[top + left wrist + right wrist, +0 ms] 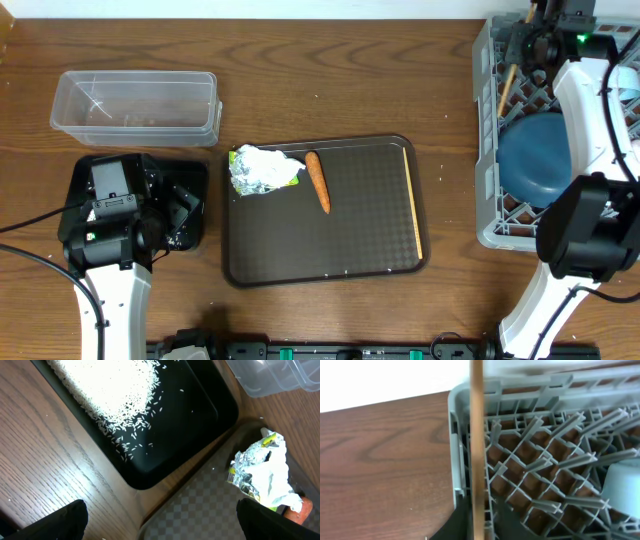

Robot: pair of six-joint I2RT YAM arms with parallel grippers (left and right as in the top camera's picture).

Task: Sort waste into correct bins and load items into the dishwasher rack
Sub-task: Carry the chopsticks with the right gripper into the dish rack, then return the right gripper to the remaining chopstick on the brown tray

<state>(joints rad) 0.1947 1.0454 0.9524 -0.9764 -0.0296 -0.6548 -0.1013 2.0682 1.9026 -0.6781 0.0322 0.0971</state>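
My right arm reaches over the far corner of the grey rack (484,120). My right gripper (525,42) holds one chopstick (478,460). My left gripper (160,512) hangs wide open over the black tray (170,440) with rice (110,385). On the brown table (350,80), the big tray (330,240) carries the wrapper (262,170), carrot (317,180) and other chopstick (415,200).

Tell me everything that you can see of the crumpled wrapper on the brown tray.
The wrapper is a crumpled ball of silvery foil and white paper-like material, with a yellow-green label at one edge. It lies loose on the dark brown tray, in the corner nearest the black tray. The carrot lies close beside it; whether they touch is unclear. Nothing grips it.
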